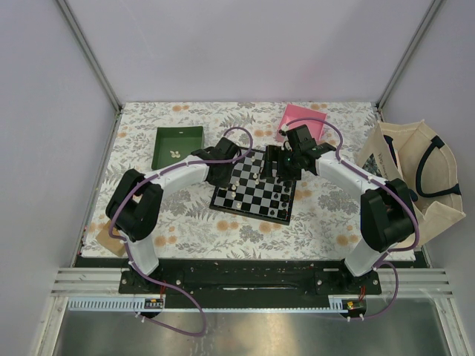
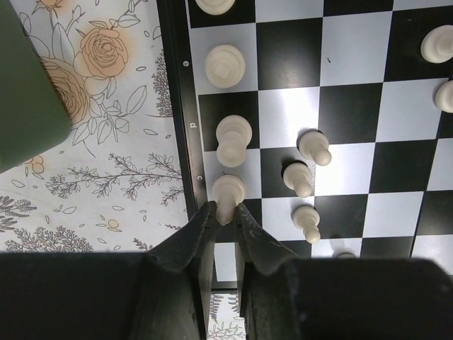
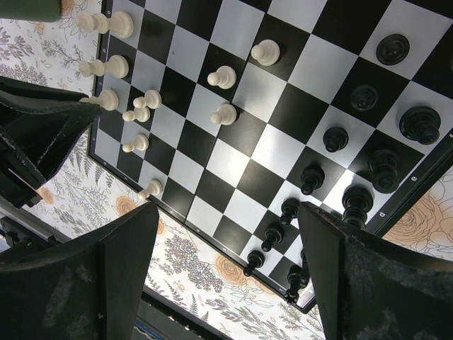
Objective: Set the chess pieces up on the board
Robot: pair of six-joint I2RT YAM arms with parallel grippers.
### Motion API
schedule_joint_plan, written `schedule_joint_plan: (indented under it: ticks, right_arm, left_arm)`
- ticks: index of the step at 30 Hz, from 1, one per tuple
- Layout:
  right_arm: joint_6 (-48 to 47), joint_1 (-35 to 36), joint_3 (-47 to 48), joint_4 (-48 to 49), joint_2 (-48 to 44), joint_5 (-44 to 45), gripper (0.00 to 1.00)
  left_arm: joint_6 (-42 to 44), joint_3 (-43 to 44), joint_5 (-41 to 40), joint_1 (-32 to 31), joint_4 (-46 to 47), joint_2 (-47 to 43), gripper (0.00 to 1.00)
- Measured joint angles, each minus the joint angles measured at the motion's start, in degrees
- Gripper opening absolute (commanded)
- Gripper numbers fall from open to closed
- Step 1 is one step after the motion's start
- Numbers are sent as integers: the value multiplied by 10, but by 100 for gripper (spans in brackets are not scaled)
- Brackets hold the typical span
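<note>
**White piece pinched at board edge**

A few cream pieces point(image 1: 175, 153) are seen in the green tray point(image 1: 165, 141). The left gripper point(image 2: 225, 214) is closed narrowly on a white piece point(image 2: 228, 191), upright on an edge square of the board point(image 2: 347, 113). The right gripper point(image 3: 226, 234) is held wide above the board.

Cream and black chess pieces point(image 3: 224, 113) dot a black-and-white checkered board point(image 3: 279, 152) on floral tablecloth point(image 2: 106, 184).
</note>
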Motion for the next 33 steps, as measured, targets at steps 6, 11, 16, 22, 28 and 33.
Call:
schedule_joint_plan:
  ticks: [6, 11, 16, 22, 28, 33]
  right_arm:
    - [0, 0, 0, 0, 2, 0, 89]
    - [0, 0, 0, 0, 6, 0, 89]
    - [0, 0, 0, 0, 6, 0, 89]
    - [0, 0, 0, 0, 6, 0, 89]
    - [0, 0, 0, 0, 6, 0, 89]
    - [0, 0, 0, 0, 6, -2, 89]
  left_arm:
    - [0, 0, 3, 0, 0, 0, 15]
    - [0, 0, 11, 0, 4, 0, 15]
    - [0, 0, 11, 0, 5, 0, 15]
    - [-1, 0, 8, 0, 9, 0, 15]
    - [-1, 0, 7, 0, 20, 0, 15]
    - [-1, 0, 6, 0, 20, 0, 15]
